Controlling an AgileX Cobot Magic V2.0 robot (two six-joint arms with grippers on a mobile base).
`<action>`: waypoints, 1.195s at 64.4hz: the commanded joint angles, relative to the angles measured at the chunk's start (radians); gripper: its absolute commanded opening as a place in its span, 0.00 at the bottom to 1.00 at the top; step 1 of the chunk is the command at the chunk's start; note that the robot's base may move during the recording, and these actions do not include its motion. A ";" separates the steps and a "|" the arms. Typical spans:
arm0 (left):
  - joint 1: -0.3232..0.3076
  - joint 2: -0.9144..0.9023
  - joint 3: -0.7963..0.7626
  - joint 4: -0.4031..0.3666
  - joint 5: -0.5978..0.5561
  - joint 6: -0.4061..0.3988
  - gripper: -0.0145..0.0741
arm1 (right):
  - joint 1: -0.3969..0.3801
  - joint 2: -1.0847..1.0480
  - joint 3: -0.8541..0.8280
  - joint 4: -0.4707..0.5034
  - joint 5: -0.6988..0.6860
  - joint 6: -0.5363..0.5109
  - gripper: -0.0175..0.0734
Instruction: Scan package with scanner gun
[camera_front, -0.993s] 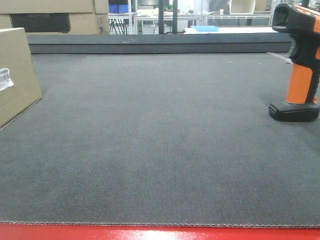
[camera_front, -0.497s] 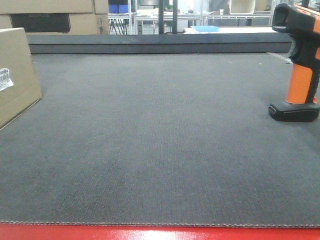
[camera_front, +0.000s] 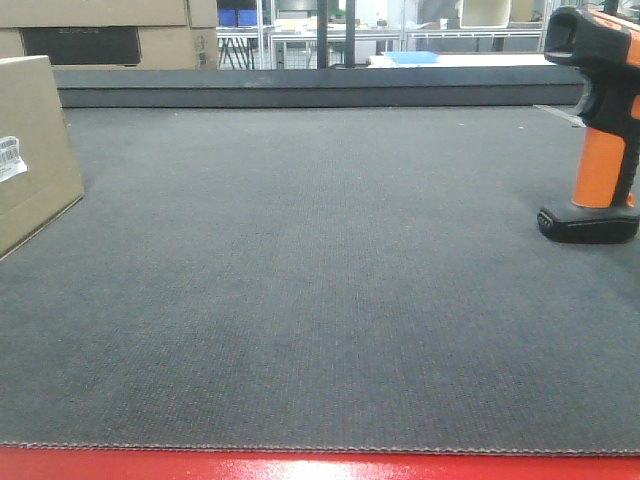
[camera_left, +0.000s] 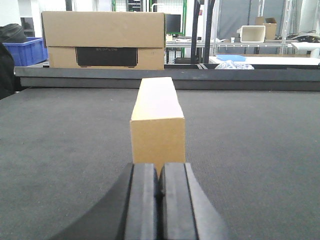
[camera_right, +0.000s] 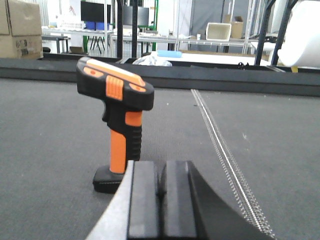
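Right pincer (camera_right: 161, 175), closed, appears only in wrist view, facing scanner gun (camera_right: 121, 112).

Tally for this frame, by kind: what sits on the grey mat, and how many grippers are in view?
Cardboard package: 1
Scanner gun: 1
Grippers: 2 (left gripper, right gripper, both shut and empty)
Total: 4

Dark grey mat (camera_front: 320, 300), red front edge (camera_front: 300, 466); cardboard boxes (camera_left: 102, 30) behind (blue crate (camera_left: 31, 50) beside).
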 joint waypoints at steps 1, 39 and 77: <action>-0.003 -0.004 -0.002 -0.005 -0.052 -0.005 0.04 | -0.001 -0.003 0.000 -0.003 -0.049 -0.004 0.01; -0.003 0.065 -0.418 0.007 0.163 0.000 0.07 | -0.001 0.114 -0.417 0.014 0.096 -0.004 0.01; -0.003 0.619 -0.835 -0.026 0.677 0.000 0.84 | -0.001 0.561 -0.549 0.014 0.082 -0.004 0.82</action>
